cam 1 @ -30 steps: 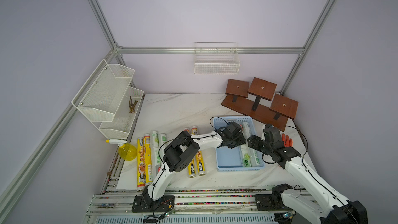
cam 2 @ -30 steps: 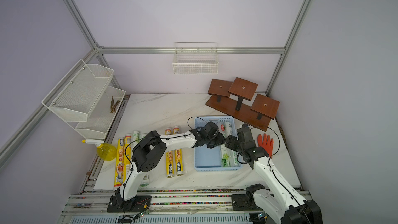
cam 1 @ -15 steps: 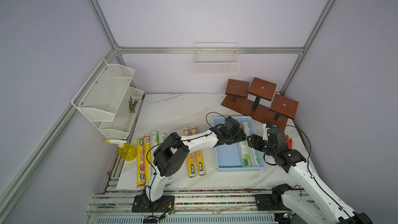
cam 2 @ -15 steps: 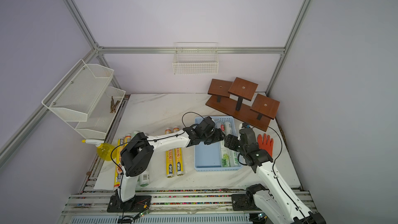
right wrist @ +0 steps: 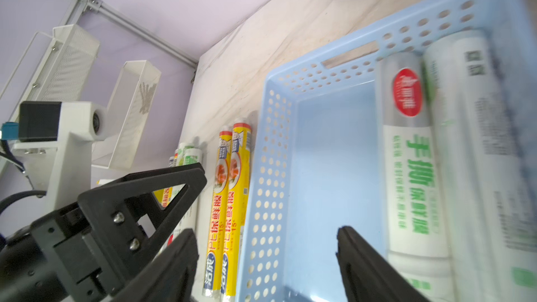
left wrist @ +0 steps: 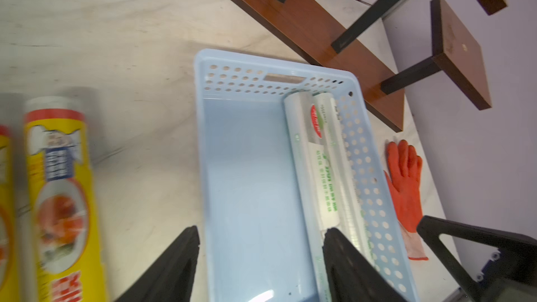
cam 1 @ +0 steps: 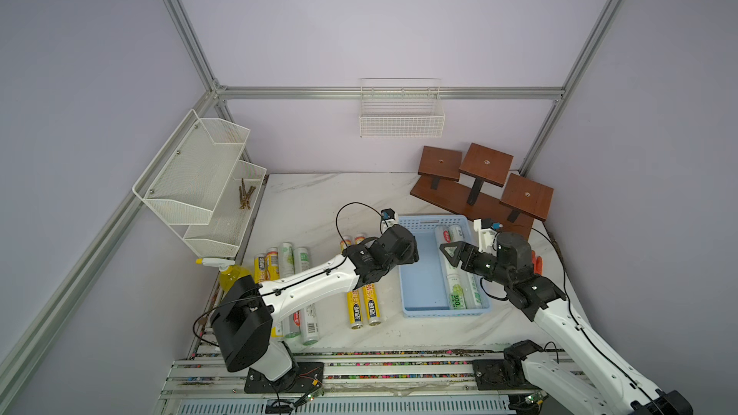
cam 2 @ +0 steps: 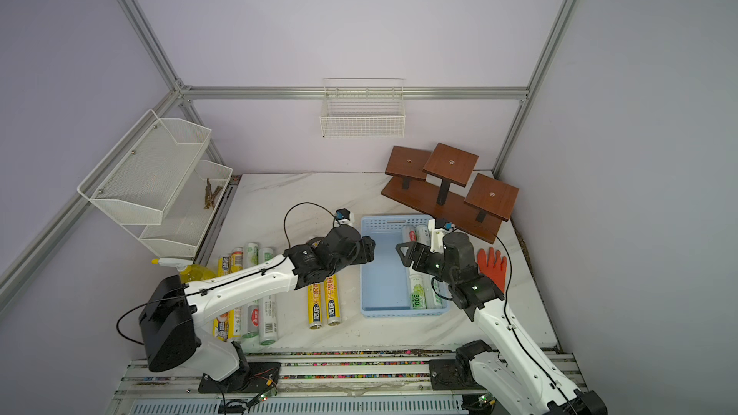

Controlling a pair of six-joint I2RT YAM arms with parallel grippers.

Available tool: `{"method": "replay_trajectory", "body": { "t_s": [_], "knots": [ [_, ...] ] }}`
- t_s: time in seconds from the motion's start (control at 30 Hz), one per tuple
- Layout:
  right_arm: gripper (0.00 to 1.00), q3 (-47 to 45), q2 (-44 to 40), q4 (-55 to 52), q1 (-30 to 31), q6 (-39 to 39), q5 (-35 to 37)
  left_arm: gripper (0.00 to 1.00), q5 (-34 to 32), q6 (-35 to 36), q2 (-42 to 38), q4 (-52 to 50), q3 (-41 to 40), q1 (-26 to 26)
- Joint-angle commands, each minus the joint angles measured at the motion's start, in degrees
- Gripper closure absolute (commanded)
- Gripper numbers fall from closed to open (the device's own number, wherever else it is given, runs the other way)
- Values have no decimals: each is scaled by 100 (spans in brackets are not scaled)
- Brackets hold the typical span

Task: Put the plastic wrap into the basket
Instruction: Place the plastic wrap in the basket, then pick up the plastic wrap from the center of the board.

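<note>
The basket (left wrist: 261, 82) is seen as smooth, perforated light-blue plastic with a soft sheen. The white rolls (right wrist: 406, 169) along its 3 o'clock wall and the yellow rolls (right wrist: 239, 193) at its 9 o'clock are wrapped in glossy printed film. The table (left wrist: 116, 39) is finished like matt veined marble. The stand (cam 1: 485, 159) is made of satin brown wood; the glove (left wrist: 404, 184) is coated in orange rubber, with a knitted cuff. The shelf (cam 1: 191, 169) is formed of white metal mesh.

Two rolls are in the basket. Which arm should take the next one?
Left, likely. The left gripper is open, close to the two yellow rolls lying just outside the basket; the right gripper hangs over the basket, farther from them.
</note>
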Motion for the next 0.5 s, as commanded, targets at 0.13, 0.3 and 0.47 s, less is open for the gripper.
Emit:
{"method": "replay_trajectory", "body": {
  "t_s": [0.13,0.3,0.47],
  "knots": [
    [20,646,892,663,1433,-64,512,24,-1379,385,-1423,-1457,-664,357],
    [20,879,1578,1037,2211,-242,971,15,-1800,170,-2123,-2172,-1182,596],
    [17,1161,2246,1161,2920,-380,1381,1,-1846,-88,-2788,-2696,-1697,1007]
  ]
}}
